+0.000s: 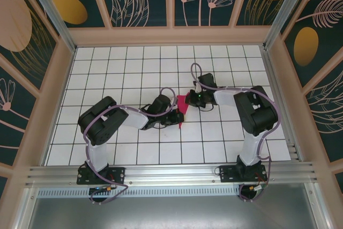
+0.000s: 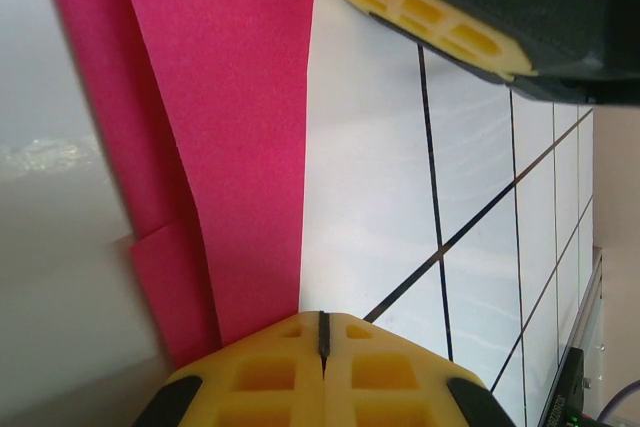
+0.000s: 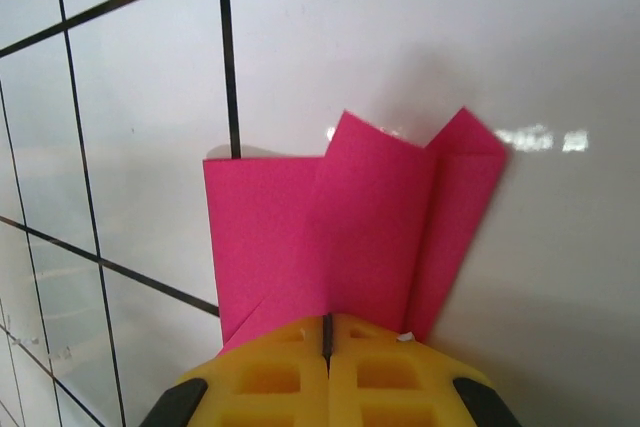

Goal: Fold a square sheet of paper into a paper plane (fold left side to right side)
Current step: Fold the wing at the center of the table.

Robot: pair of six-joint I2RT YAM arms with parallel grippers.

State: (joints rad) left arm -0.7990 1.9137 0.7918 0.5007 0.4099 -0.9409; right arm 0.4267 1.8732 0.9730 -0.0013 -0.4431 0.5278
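The paper plane is a folded piece of magenta-pink paper on the white tiled floor between my two grippers. My left gripper is shut, and its yellow tips pinch the paper's long edge. My right gripper is also shut. Its tips pinch the folded layers, whose far end shows two pointed flaps. The right gripper's yellow fingers show at the top of the left wrist view.
The floor is a white grid of tiles, walled by wooden-framed panels on three sides. An aluminium rail carrying both arm bases runs along the near edge. Open tiles lie to the left, right and behind the paper.
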